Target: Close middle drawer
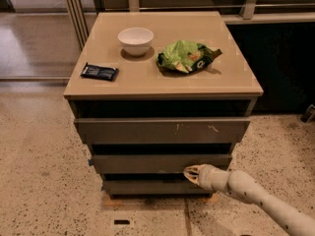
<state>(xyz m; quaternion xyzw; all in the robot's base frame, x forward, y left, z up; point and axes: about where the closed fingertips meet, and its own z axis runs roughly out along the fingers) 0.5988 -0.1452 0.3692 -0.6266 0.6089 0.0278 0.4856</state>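
Below the front edge of the tabletop (147, 80), three drawer fronts stacked one over another. Uppermost: wide front with pale scratch marks (162, 130), standing proud of the cabinet, black gap above it. Next down: the middle drawer (147, 163), flat plain grey-brown front, set further back than the scratched one, with a thin dark strip between the two. Whether pushed fully home, cannot tell. Lowest: narrow dark front (147, 187), close above the floor (44, 181).

Against the right end of the middle drawer, at the lower edge of its front: the pincer (190, 173), pale cream, tip pointing left, touching the panel or all but touching it. Jaws together. Behind it, the arm (256, 200), thick and cream-coloured, slanting away to the right and toward the camera, low over the speckled floor, beyond the tabletop's front-right corner.

Up on the tabletop: white bowl (136, 40), upright, toward the far edge and left of centre. Right of it, apart from it, a crumpled green snack bag (186, 56), lying flat, nearer the right edge. Near the left edge, toward the front-left corner, a small dark packet (100, 72), flat, well clear of bowl and bag.
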